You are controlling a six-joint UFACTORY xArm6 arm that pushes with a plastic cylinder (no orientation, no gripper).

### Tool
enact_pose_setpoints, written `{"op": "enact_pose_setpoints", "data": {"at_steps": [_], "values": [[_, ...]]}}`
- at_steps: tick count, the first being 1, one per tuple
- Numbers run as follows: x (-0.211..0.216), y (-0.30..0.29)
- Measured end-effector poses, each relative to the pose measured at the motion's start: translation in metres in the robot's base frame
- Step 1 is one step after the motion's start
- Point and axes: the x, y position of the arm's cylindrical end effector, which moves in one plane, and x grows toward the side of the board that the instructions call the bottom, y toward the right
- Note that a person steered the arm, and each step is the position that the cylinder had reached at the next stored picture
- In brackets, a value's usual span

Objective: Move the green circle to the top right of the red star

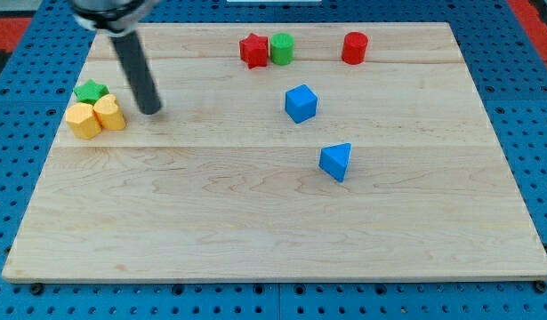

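- Currently the green circle block (pixel 282 48) sits touching the red star block (pixel 253 51) on its right side, near the wooden table (pixel 255 222) top edge (not yet up-right).
- My tip (pixel 151 110), a plain rod with no tool to open or close, is moving well apart, beside the yellow blocks (pixel 95 116).

rod (pixel 131 53) upper end cut off at the view's top, green star (pixel 91 90) partly hidden behind yellow blocks (pixel 95 116)

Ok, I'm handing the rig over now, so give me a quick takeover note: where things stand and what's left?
My tip is moving low over the board at the view's left, just right of the yellow blocks and green star, touching none.
Green circle sits directly right of the red star, touching it.
Done: circle beside the star.
Left: nudge it toward the view's top, to the star's top right.
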Motion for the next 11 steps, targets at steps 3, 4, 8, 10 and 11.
{"op": "enact_pose_setpoints", "data": {"at_steps": [3,4,8,10,11], "values": [[-0.041,0.162],[-0.068,0.174],[-0.137,0.199],[-0.17,0.178],[-0.149,0.172]]}}
